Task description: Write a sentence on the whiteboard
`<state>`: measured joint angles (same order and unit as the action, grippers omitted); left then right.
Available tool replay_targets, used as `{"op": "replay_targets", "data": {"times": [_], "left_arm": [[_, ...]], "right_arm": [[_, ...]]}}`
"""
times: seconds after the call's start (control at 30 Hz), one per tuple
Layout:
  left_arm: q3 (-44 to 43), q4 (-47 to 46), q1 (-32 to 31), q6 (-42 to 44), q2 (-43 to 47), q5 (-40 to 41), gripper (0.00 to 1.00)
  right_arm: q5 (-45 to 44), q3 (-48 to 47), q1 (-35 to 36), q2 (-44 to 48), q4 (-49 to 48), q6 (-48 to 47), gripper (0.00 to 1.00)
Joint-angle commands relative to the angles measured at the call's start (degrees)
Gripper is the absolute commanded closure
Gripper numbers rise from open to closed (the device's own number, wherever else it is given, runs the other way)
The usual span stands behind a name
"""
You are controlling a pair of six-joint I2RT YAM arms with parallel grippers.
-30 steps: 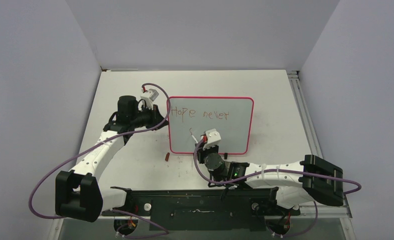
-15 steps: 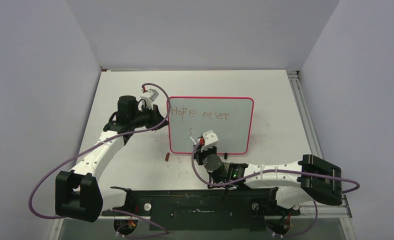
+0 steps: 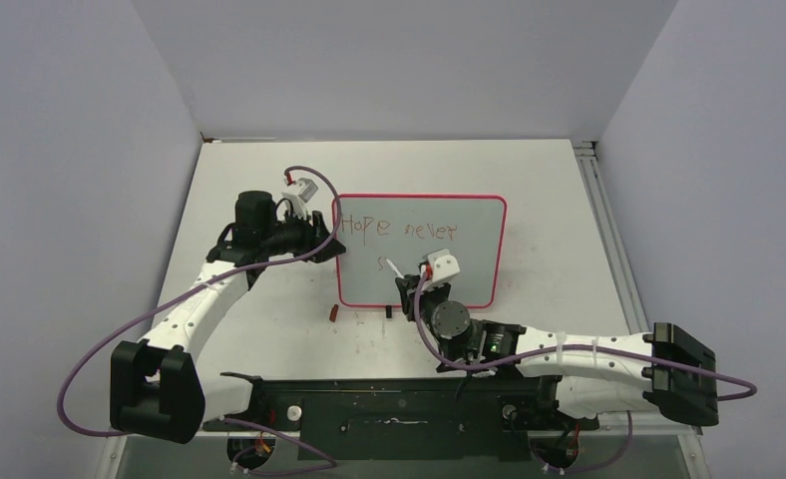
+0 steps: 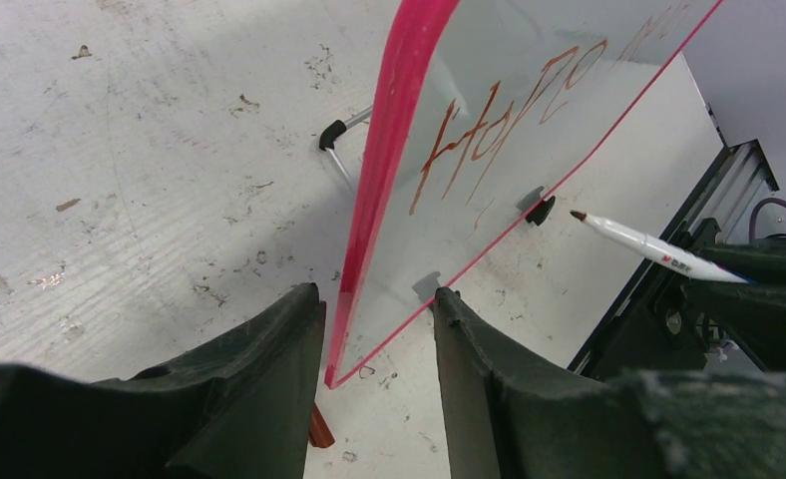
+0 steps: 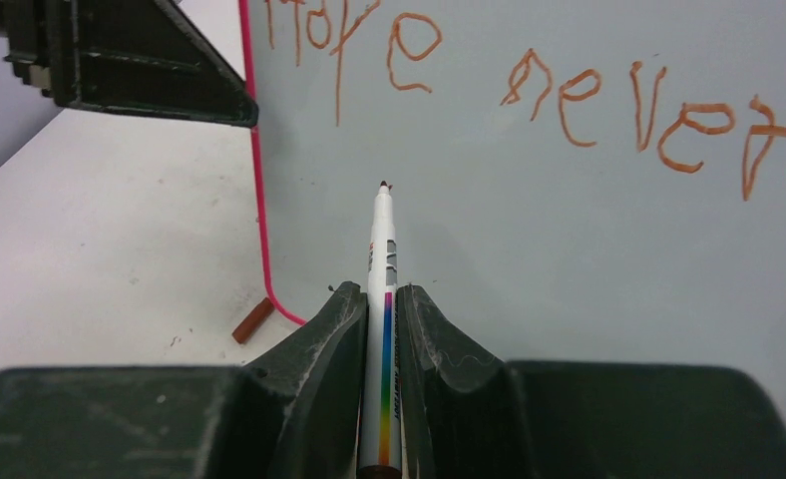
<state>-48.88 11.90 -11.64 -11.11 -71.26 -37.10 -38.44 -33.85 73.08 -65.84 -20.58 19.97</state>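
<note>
The whiteboard (image 3: 474,261) with its pink-red frame stands at mid-table. The sentence (image 3: 399,229) reads "Hope never" on the top line; a small reddish stroke (image 3: 379,263) sits below "Hope". My left gripper (image 3: 331,239) is part open around the board's left frame (image 4: 384,170), one finger behind it and one in front. My right gripper (image 3: 407,283) is shut on a white marker (image 5: 381,249). The marker's tip points at the board under "Hope" and stands just off the surface in the left wrist view (image 4: 648,242).
A reddish-brown marker cap (image 3: 334,312) lies on the table by the board's lower left corner. A black foot (image 3: 389,310) shows under the board's lower edge. A black rail (image 3: 399,399) runs along the near edge. A metal strip (image 3: 598,230) lines the table's right side.
My right arm has raised its gripper a little. The small stroke under "Hope" now shows uncovered. The left arm and the board have not moved.
</note>
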Motion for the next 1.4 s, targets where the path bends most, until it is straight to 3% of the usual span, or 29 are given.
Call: {"op": "replay_targets", "data": {"times": [0.0,0.67,1.37], "left_arm": [[-0.6,-2.4,0.1,-0.6,0.4,-2.7,0.58],[-1.0,-2.5,0.1,-0.8,-1.6,-2.7,0.78],[-1.0,-2.2,0.1,-0.4,-1.6,-2.5,0.88]], "right_arm": [[2.6,0.1,-3.4,1.2,-0.7,0.7,0.95],[3.6,0.4,-4.4,-3.1,-4.2,0.1,0.95],[2.1,0.0,-4.8,-6.2,-5.8,-0.9,0.95]]}}
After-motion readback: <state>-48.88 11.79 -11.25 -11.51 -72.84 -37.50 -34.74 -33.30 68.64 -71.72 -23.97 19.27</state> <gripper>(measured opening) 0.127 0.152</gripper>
